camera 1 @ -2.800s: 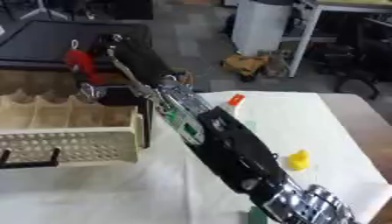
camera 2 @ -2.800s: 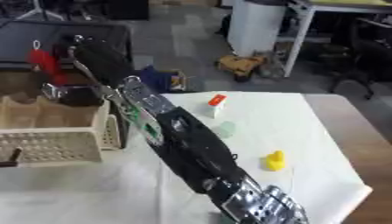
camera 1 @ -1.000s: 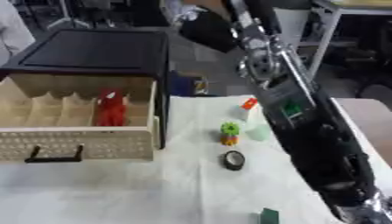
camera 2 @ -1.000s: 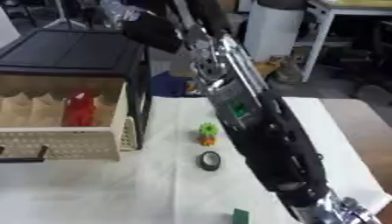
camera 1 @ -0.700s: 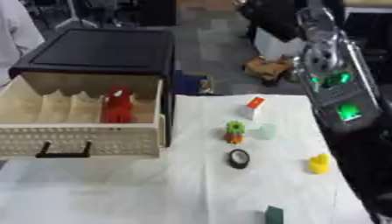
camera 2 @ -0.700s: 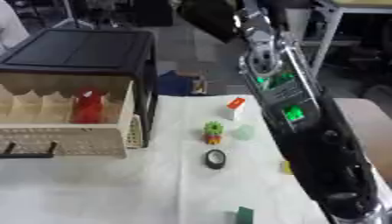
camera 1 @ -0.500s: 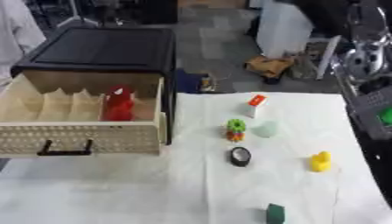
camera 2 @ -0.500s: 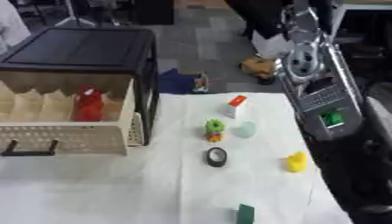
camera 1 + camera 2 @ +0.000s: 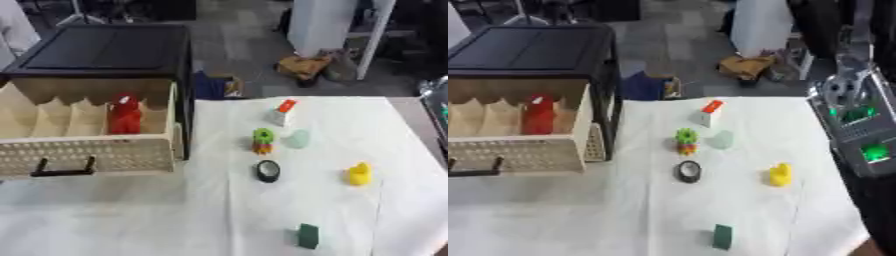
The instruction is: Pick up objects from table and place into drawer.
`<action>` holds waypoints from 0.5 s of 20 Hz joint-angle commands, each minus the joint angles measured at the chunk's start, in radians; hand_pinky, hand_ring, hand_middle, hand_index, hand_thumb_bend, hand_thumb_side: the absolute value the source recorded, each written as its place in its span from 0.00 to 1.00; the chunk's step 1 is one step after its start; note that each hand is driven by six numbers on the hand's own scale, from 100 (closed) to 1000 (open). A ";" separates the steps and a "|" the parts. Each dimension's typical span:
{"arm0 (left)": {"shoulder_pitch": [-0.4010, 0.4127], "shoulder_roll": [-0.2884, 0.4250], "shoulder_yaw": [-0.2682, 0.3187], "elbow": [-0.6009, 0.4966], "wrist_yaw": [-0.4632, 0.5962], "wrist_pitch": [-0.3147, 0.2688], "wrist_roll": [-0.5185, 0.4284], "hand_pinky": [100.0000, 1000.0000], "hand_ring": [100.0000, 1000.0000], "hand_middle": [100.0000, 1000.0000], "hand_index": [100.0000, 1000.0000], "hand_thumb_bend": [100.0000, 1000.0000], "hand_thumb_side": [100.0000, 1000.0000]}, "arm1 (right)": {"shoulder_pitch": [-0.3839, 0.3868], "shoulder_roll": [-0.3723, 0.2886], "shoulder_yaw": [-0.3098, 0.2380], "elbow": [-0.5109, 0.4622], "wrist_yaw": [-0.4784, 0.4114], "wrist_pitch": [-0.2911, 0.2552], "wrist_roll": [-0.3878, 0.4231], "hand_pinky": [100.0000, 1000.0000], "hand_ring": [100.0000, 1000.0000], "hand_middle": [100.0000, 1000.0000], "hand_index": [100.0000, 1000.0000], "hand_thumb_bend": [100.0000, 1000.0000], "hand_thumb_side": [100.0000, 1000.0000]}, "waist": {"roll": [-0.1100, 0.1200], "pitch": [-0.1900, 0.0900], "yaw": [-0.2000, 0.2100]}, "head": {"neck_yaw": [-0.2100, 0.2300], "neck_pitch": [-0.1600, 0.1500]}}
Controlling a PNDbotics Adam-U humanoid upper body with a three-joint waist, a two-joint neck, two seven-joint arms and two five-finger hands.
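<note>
The red object point(image 9: 124, 115) is now sitting upright in the right-hand compartment of the open drawer point(image 9: 87, 155), where 2.8 seconds ago it was being carried above the cabinet by the right arm; I judge that one delivery is finished and the next pick is coming. That arm, which was sweeping across the middle of both views, is pulling back toward the right, and only a silver and black segment with green lights point(image 9: 855, 130) is showing at the right edge of the right eye view. The robot hand is only partly appearing, at the top right of the right eye view, so I cannot tell whether its fingers are spread or curled, and the left arm is not showing at all. With the arm out of the way, the white-covered worktop point(image 9: 210, 210) is lying in plain sight, still carrying six things: a black ring point(image 9: 268, 171), a green-topped toy on an orange base point(image 9: 262, 140), a white block with an orange-red cap point(image 9: 282, 112), a pale greenish lump point(image 9: 299, 138) just beside the toy, a dark green block point(image 9: 307, 235) near the front edge, and a yellow figure point(image 9: 359, 173). The lump's shape is too soft to make out, and the drawer's left compartments are being cut off by the view's edge.
</note>
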State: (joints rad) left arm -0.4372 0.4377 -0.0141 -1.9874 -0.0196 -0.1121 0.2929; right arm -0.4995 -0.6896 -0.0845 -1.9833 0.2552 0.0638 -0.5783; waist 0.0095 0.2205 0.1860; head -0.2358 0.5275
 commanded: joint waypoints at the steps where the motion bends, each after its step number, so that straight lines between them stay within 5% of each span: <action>1: 0.014 0.088 -0.003 -0.013 -0.056 -0.024 -0.079 0.42 0.37 0.49 0.77 0.00 1.00 | 0.031 -0.039 -0.035 -0.017 -0.079 -0.089 -0.019 0.53 0.61 0.60 0.80 0.00 0.97 | 0.002 -0.007 -0.004 | 0.007 0.007; 10: 0.115 0.260 -0.016 -0.013 -0.140 -0.068 -0.294 0.33 0.29 0.49 0.72 0.00 1.00 | 0.166 -0.025 -0.085 -0.017 -0.225 -0.294 0.022 0.53 0.61 0.63 0.85 0.00 1.00 | 0.018 0.022 -0.038 | 0.019 0.016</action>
State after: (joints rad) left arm -0.3164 0.6453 -0.0343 -1.9875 -0.1611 -0.1798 0.0273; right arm -0.3278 -0.6948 -0.1508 -1.9833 0.0502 -0.2057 -0.5658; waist 0.0279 0.2563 0.1460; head -0.2219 0.5358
